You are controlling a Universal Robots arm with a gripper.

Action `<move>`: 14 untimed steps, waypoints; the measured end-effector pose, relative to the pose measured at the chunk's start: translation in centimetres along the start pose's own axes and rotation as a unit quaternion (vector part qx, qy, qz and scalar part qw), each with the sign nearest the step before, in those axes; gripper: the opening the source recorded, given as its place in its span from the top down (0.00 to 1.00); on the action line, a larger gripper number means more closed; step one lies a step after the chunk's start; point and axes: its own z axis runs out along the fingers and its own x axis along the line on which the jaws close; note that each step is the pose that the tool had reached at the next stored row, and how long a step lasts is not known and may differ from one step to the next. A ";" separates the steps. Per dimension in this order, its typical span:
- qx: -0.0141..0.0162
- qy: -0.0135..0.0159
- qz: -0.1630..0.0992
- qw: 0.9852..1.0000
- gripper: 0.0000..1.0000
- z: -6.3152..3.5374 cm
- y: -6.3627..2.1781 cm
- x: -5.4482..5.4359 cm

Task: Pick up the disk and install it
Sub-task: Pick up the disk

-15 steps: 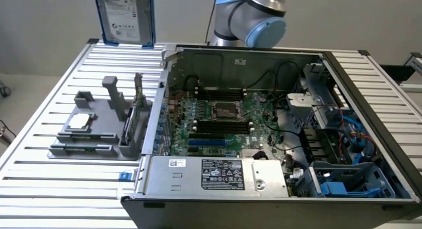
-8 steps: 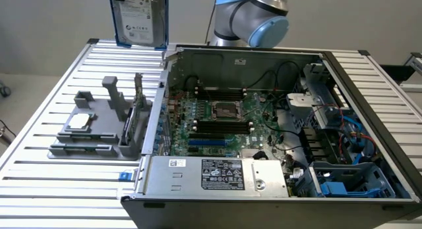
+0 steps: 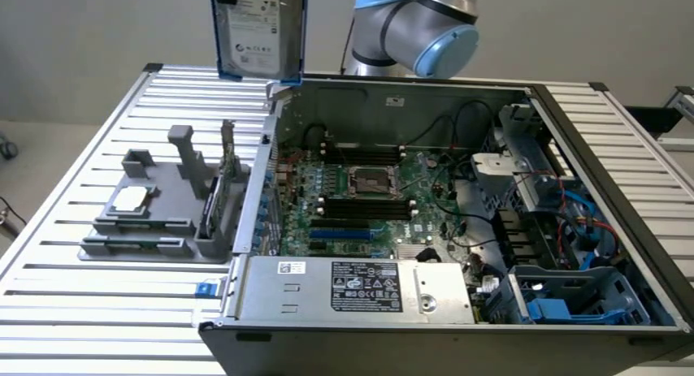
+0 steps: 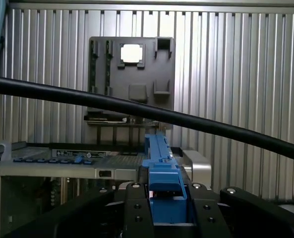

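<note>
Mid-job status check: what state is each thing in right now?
disk: in the air above the table, upright, gripped at its blue carrier.
gripper: shut on the disk.
computer case: lying on its side, side panel off, interior exposed.
processor chip: lying flat in the grey holder.
power-supply box: mounted inside the case.

The disk is a flat silver-grey hard drive with a white printed label, edged by a blue plastic carrier. It hangs upright in the air, label towards the exterior view, above the far left corner of the open computer case.
</note>
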 end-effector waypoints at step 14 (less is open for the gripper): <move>-0.002 -0.002 -0.002 1.000 0.67 -2.13 -6.19 1.0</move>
